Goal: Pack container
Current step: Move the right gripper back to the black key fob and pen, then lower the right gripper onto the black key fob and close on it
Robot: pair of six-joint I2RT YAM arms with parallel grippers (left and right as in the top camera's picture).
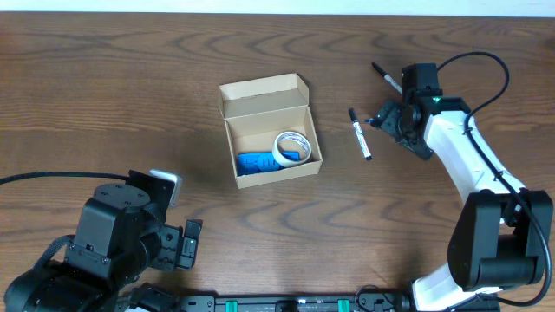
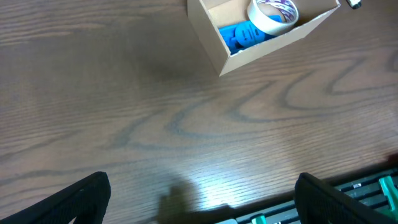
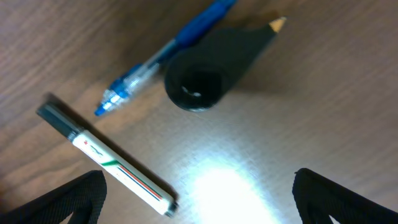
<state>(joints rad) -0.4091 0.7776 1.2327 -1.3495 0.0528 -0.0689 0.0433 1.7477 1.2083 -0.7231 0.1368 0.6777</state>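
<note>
Box point(image 1: 269, 130) open mid-counter point(image 1: 104, 104), tape roll point(image 1: 292, 147) and blue item point(image 1: 256, 162) inside. Left hand point(image 2: 202, 200) wide, holding nothing, short of box. Right hand point(image 3: 202, 200) wide, holding nothing, above marker point(image 3: 106, 160) and blue pen point(image 3: 168, 53)

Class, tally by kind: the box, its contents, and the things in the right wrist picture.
Cardboard box: 1
Tape roll: 1
Blue item in the box, kind unclear: 1
White marker: 1
Blue pen: 1
Black object, kind unclear: 1
Total: 6
</note>
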